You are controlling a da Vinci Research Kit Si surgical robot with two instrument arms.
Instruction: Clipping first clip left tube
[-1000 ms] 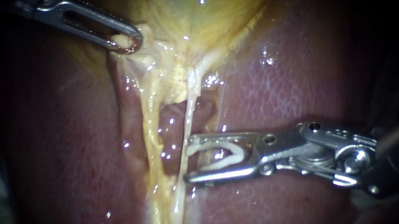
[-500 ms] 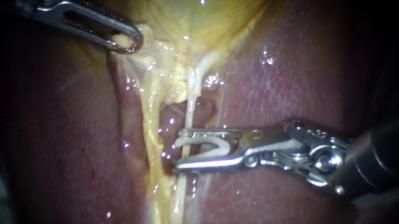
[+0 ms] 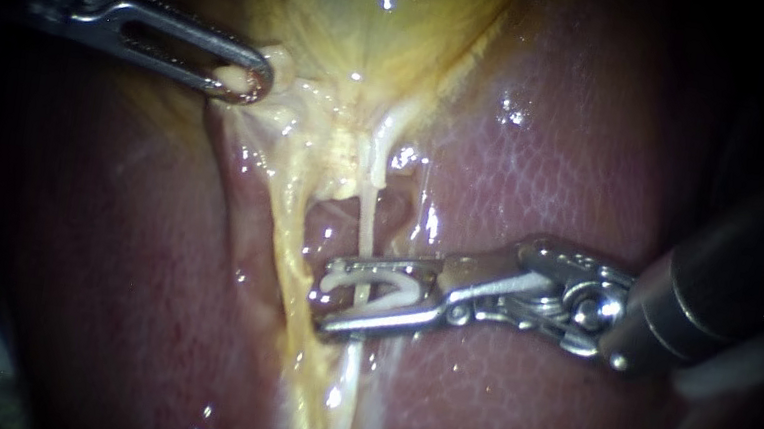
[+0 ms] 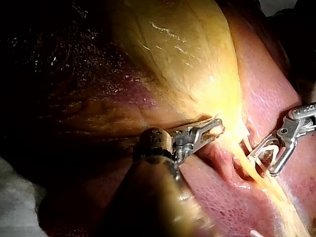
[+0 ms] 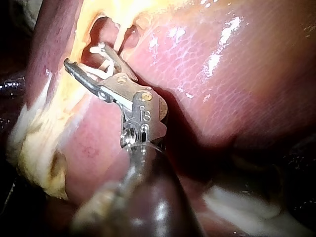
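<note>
Endoscope view: right pincer [image 3: 327, 294], standing wide, holds a clip [image 3: 341, 275] astride the tube [image 3: 367, 227].

Left instrument [image 3: 245, 83]: silver slotted jaws on a dark shaft. Right instrument [image 3: 329, 296] has silver pinned links and a dark cylindrical shaft.

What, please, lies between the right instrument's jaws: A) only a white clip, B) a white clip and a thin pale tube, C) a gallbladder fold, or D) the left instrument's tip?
B: the thin pale tube passes between the jaws of the right instrument, which stand apart around the white clip.
</note>
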